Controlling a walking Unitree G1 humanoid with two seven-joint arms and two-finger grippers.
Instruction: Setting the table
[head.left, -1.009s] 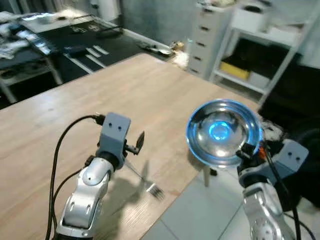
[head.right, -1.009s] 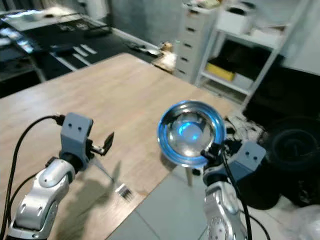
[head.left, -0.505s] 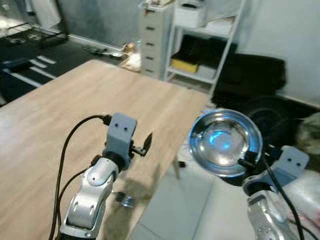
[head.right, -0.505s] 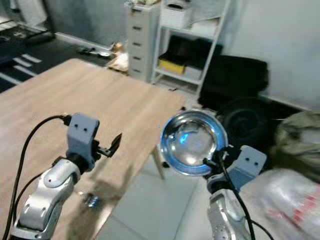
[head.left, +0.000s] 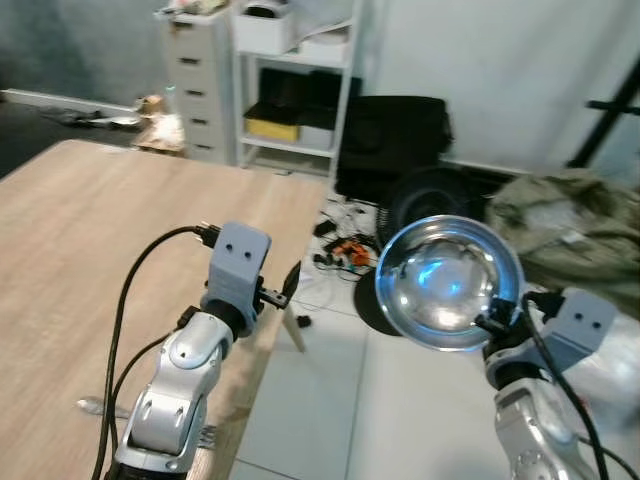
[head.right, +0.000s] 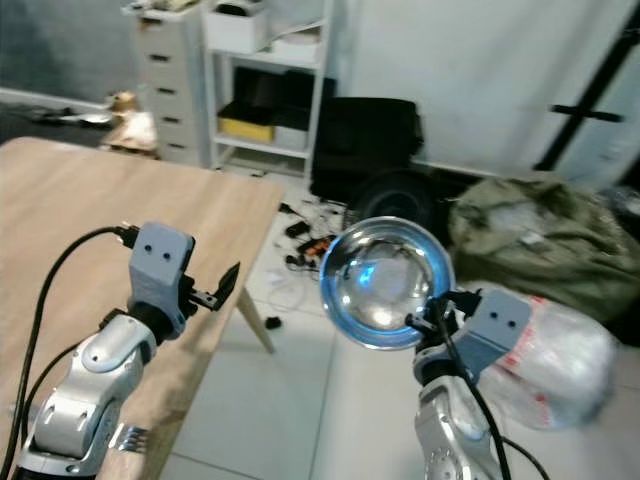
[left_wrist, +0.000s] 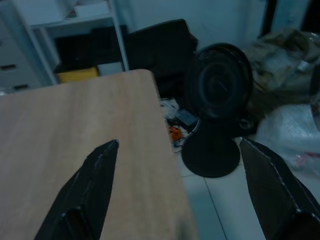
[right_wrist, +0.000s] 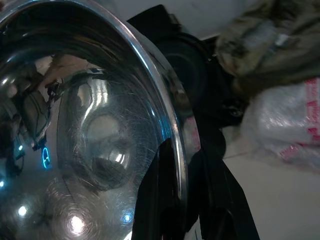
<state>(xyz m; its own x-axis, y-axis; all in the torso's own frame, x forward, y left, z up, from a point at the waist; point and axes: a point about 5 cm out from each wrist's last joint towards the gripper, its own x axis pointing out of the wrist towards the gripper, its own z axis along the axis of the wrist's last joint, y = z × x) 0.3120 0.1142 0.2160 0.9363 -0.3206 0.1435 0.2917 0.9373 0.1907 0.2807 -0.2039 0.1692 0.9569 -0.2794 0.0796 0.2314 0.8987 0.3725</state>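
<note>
Right gripper (right_wrist: 187, 195) pinches rim of steel bowl (head.left: 448, 283), one finger inside, one outside; bowl held tilted in air, off table edge, above tiled floor (head.left: 330, 400). Left gripper (left_wrist: 177, 195) spread wide, empty, hovering over table (head.left: 90, 230) corner. Fork (head.left: 205, 436) lies on wood under left arm. You judge bowl light, rigid, polished, likely slick at rim: keep pinch firm, level it before setting down.
</note>
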